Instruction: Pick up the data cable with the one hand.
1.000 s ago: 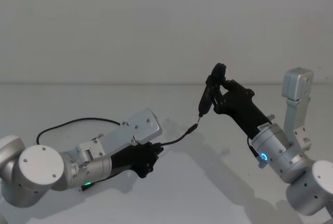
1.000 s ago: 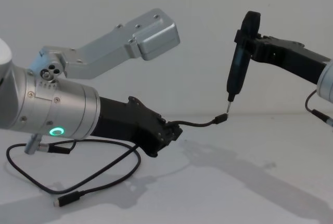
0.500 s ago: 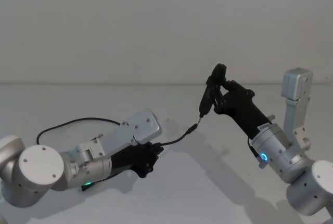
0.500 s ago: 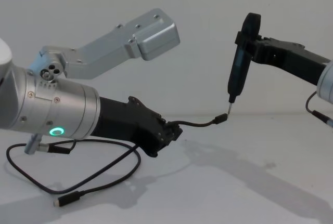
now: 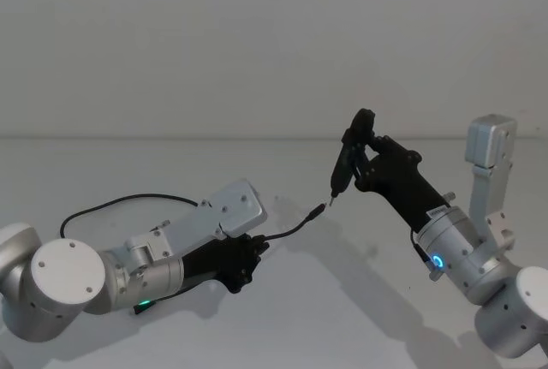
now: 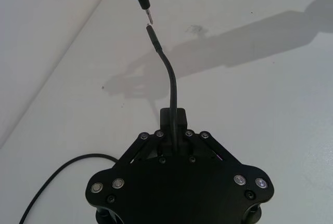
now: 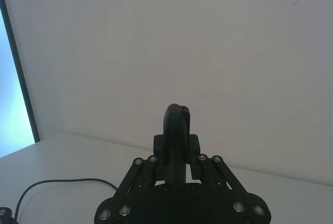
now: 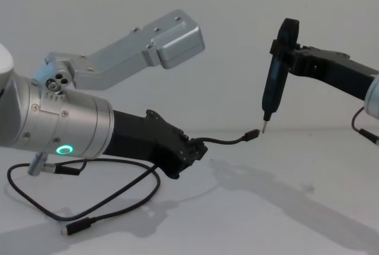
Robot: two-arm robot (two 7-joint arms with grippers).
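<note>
The left pincer (image 8: pixel 198 151) is clenched on the data cable (image 8: pixel 228 141) near one end, whose plug sticks forward toward the right pincer (image 5: pixel 364 159), which grips a black pen-shaped tool (image 8: pixel 273 83) pointing down just beside that plug. The chest view shows the cable's slack looping on the tabletop (image 8: pixel 284 207); the left wrist view shows tip and plug nearly aligned.
</note>
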